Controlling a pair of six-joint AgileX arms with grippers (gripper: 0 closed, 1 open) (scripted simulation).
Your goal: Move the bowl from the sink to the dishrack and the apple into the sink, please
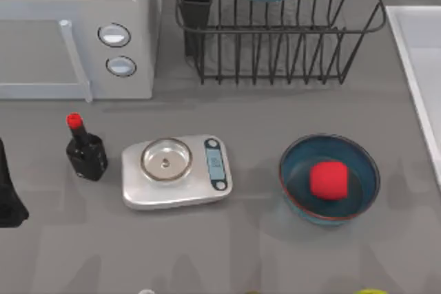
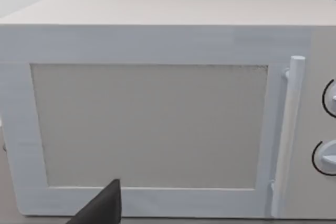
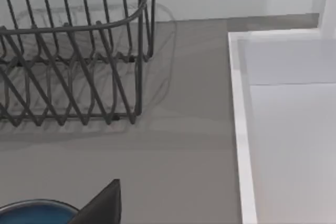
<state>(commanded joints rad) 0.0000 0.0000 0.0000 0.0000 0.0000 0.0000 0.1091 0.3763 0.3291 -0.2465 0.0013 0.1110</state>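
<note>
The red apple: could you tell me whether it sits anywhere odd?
Yes. The small blocky red apple lies inside a round teal-blue bowl on the grey table, not in the pale white sink at the right.

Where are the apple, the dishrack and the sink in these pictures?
apple (image 1: 328, 180): top view, on its red top face, inside the bowl on the table.
dishrack (image 1: 275, 30): top view, on the front top rail.
sink (image 3: 239, 124): right wrist view, on the raised pale rim.
</note>
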